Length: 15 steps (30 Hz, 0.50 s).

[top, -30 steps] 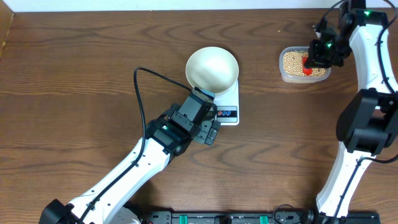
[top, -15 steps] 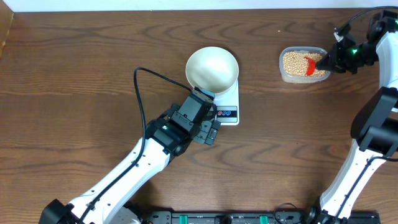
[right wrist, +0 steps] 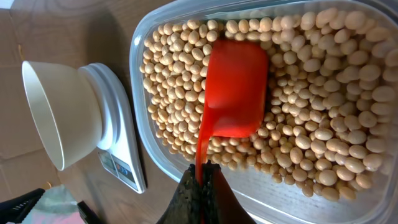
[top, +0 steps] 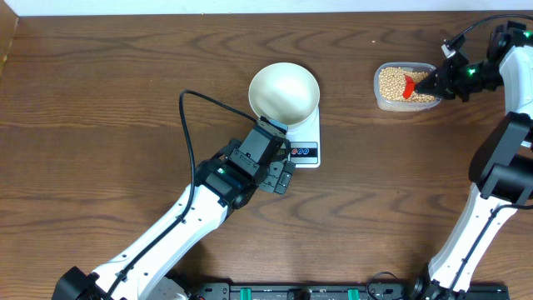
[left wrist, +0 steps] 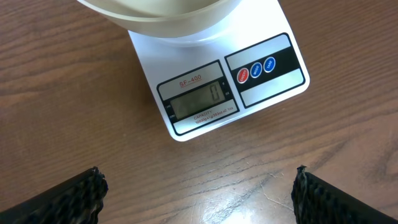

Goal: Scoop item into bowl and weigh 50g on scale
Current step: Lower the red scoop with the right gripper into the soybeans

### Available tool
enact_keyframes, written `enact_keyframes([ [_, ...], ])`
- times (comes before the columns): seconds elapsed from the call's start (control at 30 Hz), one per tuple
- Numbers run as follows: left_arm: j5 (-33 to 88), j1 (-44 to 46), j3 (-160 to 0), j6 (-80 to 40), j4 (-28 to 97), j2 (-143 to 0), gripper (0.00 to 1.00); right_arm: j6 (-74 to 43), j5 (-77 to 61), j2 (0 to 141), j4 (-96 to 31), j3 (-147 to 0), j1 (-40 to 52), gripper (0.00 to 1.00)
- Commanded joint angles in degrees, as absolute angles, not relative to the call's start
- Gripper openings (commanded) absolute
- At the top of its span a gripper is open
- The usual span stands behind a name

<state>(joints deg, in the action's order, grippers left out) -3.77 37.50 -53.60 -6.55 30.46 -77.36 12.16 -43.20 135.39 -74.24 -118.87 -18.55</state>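
The off-white bowl (top: 284, 90) stands empty on the white scale (top: 305, 143), whose display (left wrist: 199, 99) reads 0. The tan beans (top: 391, 82) fill a clear plastic tub (top: 379, 96) at the back right. My right gripper (top: 435, 80) is shut on the handle of a red scoop (right wrist: 233, 87), whose cup rests down among the beans (right wrist: 323, 106) in the tub. My left gripper (left wrist: 196, 193) is open and empty, low over the table just in front of the scale.
The scale's blue and red buttons (left wrist: 255, 68) face my left gripper. The left arm's black cable (top: 190, 125) loops over the table left of the bowl. The bowl and scale also show at the left of the right wrist view (right wrist: 59, 118).
My right gripper has stayed at the tub's right edge and only turned a little, with the red scoop still in the beans. The left arm has not moved.
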Motion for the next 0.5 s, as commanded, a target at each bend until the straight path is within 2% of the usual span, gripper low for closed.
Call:
enact_keyframes([
  [0.0, -3.90, 37.30, -53.67, -6.04, 30.59, -77.47, 0.97, 12.69, -42.35, 139.31, -73.58, -117.16, -17.32, 0.01],
  [0.47, -3.90, 37.30, -53.67, -6.04, 30.59, -77.47, 0.97, 19.79, -54.68, 139.31, -76.79, -116.99, -23.64, 0.01],
])
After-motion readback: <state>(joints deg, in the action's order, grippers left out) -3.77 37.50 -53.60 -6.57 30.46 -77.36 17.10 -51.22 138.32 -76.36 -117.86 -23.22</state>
